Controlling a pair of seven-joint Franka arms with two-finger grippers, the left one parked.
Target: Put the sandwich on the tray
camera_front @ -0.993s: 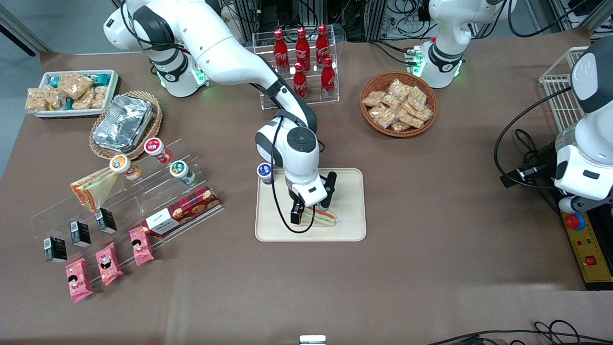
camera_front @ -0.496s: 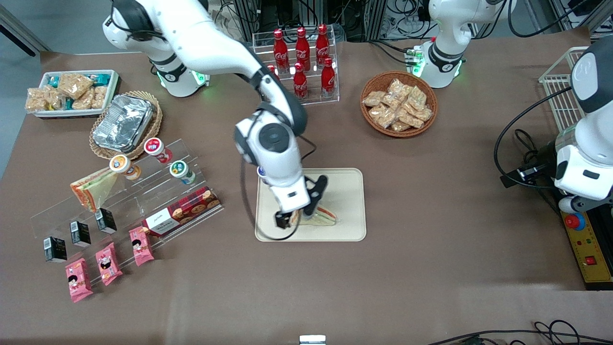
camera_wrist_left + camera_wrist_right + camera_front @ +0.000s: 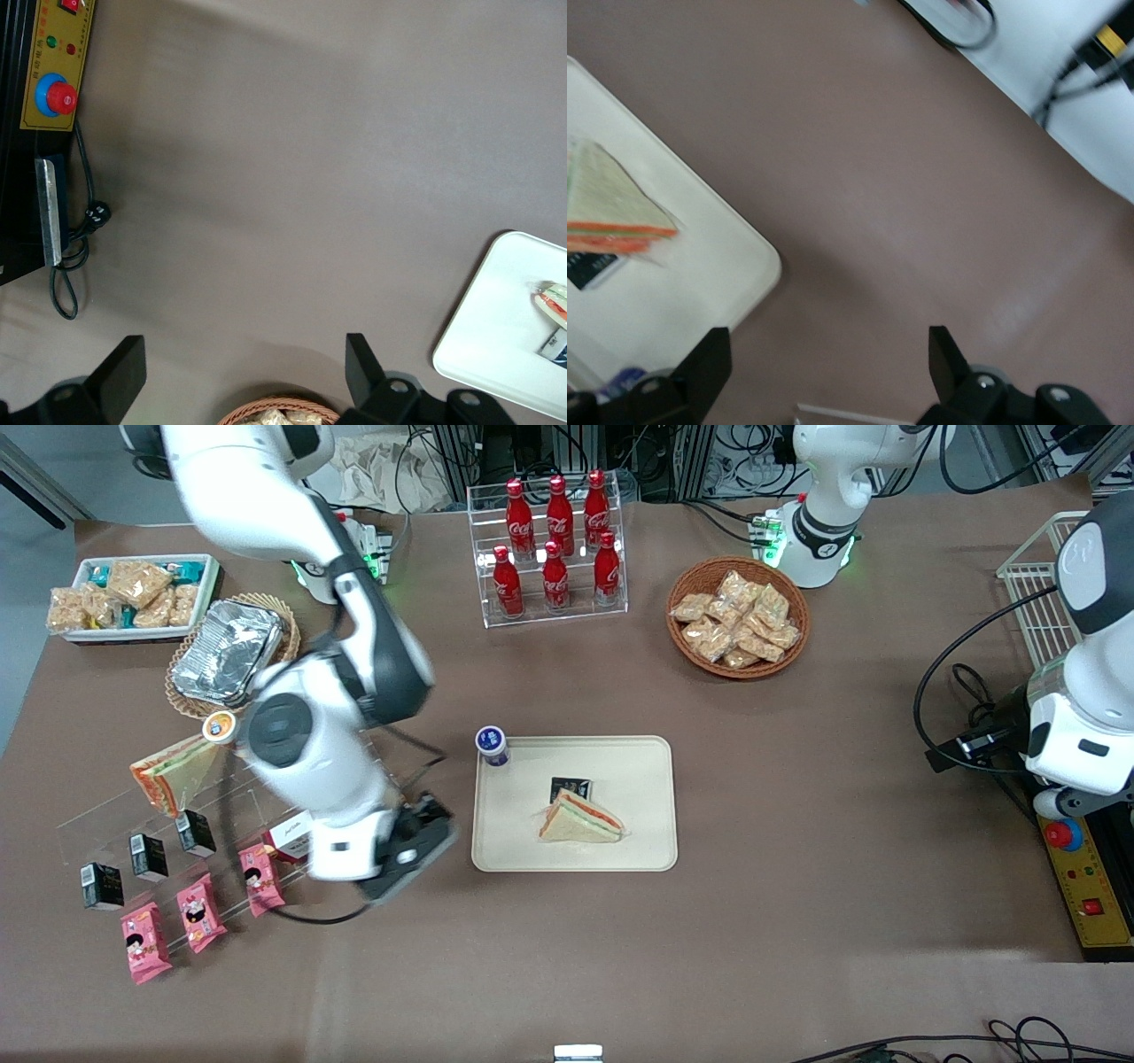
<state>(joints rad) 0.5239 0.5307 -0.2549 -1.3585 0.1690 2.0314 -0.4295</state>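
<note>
Clear-wrapped triangular wedge sandwich [image 3: 580, 821], pale bread with red-orange and green edge, lying flat on large cream-beige rectangular plastic tray [image 3: 647, 762] on brown desk [image 3: 797, 797]; pincer [image 3: 409, 849] released, fingers spread, empty, above desk beside tray, toward working arm's end.

Even overhead light, soft shadows (motion blur around the gripper [image 3: 403, 859]).

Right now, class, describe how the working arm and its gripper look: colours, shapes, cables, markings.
The working arm has glossy white rounded shells, dark grey joint bands and a round dark cap on its wrist. A thin black cable loops beneath it. Its gripper, off the tray toward the snack shelf, is black; its two fingers are flat black paddles.
</note>
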